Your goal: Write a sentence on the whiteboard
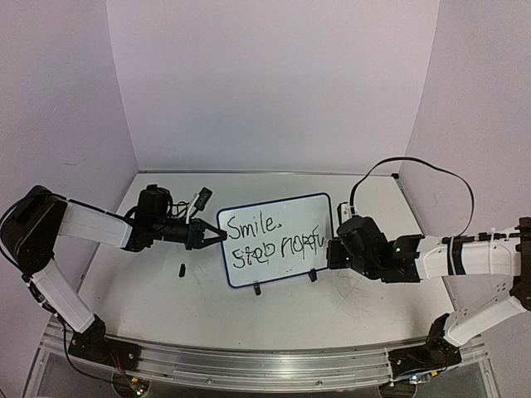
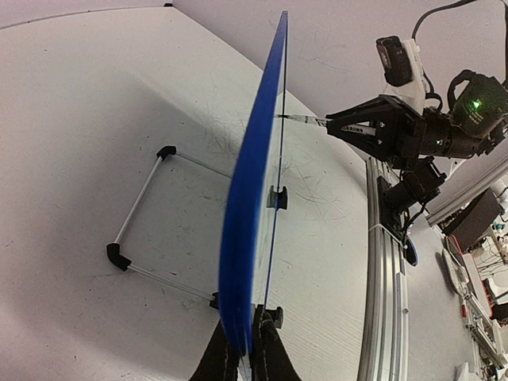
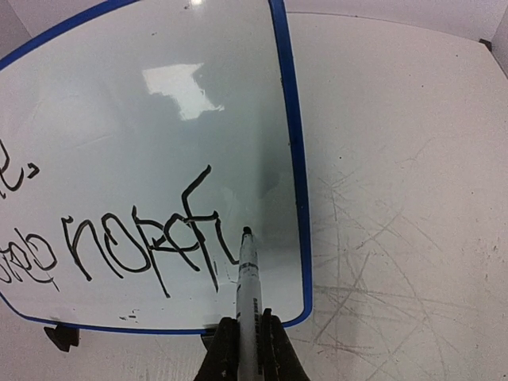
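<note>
The whiteboard [image 1: 318,212], white with a thin blue rim, stands tilted on the table between both arms. My left gripper [image 1: 217,236] is shut on its left edge. In the left wrist view the board [image 2: 252,198] runs edge-on away from that gripper [image 2: 250,343]. The sentence [image 1: 267,249] is black handwriting in two lines. My right gripper [image 3: 248,327] is shut on a white marker [image 3: 248,278]. Its black tip rests at the board [image 3: 119,95], just right of the last stroke of the sentence [image 3: 135,242], near the lower right corner.
A small black cap [image 1: 182,269] lies on the table left of the board. A wire stand [image 2: 141,208] with black corners lies flat behind the board. A metal rail [image 1: 249,361] runs along the near table edge. Grey scratches mark the tabletop [image 3: 397,238].
</note>
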You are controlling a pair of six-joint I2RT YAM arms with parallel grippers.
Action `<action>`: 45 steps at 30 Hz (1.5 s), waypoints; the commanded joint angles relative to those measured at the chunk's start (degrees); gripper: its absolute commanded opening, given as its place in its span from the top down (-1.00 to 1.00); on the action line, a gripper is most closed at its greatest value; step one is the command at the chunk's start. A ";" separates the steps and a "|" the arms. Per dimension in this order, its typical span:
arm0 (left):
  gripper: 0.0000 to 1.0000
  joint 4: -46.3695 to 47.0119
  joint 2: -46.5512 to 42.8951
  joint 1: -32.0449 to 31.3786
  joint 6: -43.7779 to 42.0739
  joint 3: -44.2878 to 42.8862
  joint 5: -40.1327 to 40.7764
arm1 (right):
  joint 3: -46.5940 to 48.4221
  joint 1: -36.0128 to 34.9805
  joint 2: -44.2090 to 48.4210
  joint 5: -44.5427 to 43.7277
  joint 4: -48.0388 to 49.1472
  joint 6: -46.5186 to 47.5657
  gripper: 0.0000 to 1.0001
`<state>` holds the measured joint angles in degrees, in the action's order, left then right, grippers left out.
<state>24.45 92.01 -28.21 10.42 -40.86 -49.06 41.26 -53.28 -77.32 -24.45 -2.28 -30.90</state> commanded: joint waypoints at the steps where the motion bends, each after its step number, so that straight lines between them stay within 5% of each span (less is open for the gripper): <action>1: 1.00 -4.14 1.67 -0.01 -3.65 -0.45 7.02 | 2.98 0.76 0.33 -2.42 1.70 1.15 1.00; 45: 1.00 -4.14 1.82 0.00 -3.56 -0.58 7.04 | 1.62 2.81 4.96 1.74 0.48 0.87 1.00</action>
<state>24.40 92.01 -28.21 10.28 -40.86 -49.06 40.24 -52.27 -73.05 -21.48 -3.43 -31.38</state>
